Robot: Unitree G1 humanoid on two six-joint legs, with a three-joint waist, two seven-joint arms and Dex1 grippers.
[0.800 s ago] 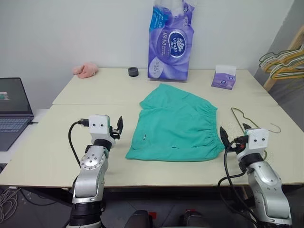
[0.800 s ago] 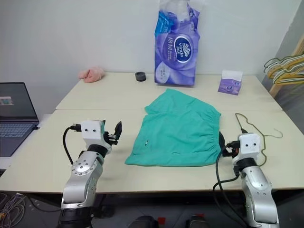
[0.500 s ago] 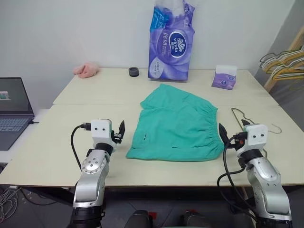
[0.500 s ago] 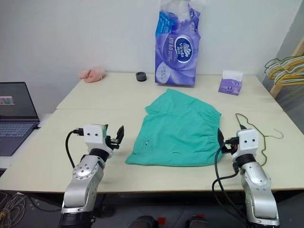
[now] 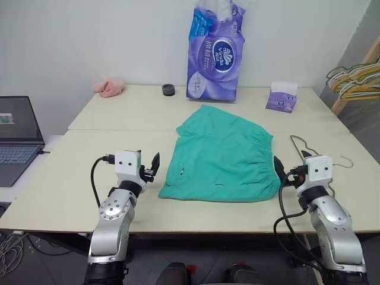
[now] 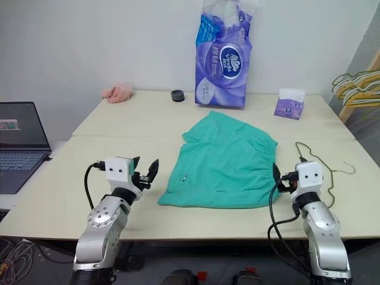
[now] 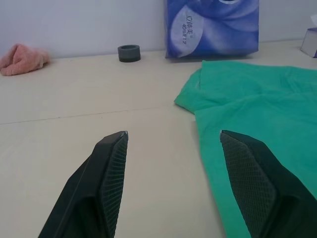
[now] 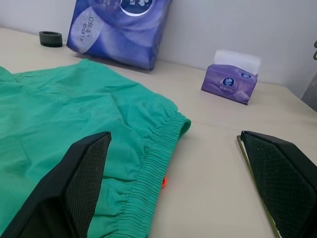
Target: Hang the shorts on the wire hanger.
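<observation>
Since the shorts (image 5: 221,159) lie flat with their waistband side toward the hanger (image 5: 313,149), I'd use my right gripper (image 5: 289,170), nearer it; both it and the left gripper (image 5: 148,165) are open, holding nothing.

— Head pair: looking forward and down from above over the table (image 5: 59,196), almost the same scene in both eyes, slightly offset sideways.

— And the wrists?

— Low and level, close above the tabletop. Left wrist facing the purple tissue pack (image 7: 213,25) across the shorts (image 7: 257,109); right wrist facing the same pack, with the tissue box (image 8: 230,79) too.
</observation>
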